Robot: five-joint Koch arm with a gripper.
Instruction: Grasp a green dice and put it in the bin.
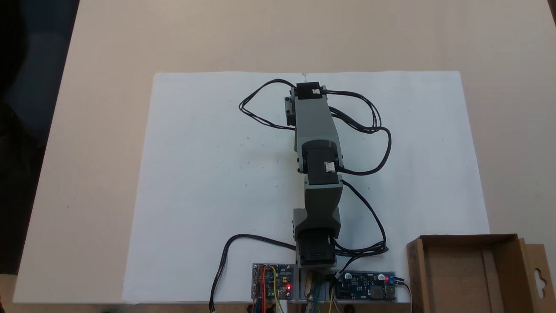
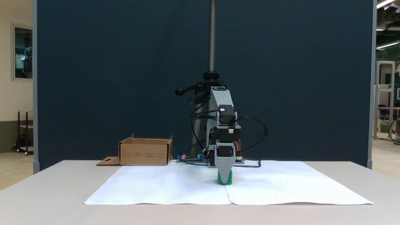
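The grey arm (image 1: pixel 317 174) stretches up across the white paper sheet (image 1: pixel 208 187); the cardboard bin (image 1: pixel 469 274) sits at lower right, beside the circuit boards (image 1: pixel 365 286).

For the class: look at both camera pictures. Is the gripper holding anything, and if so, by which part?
It cannot be told. The gripper is down over the green dice on the paper, covering its top, but no closed grip shows.

Green dice (image 2: pixel 227 178) partly hidden behind gripper (image 2: pixel 225 172) tip at frame centre; jaw spacing indeterminable. Bin (image 1: pixel 512 243) cut off by lower right frame edge.
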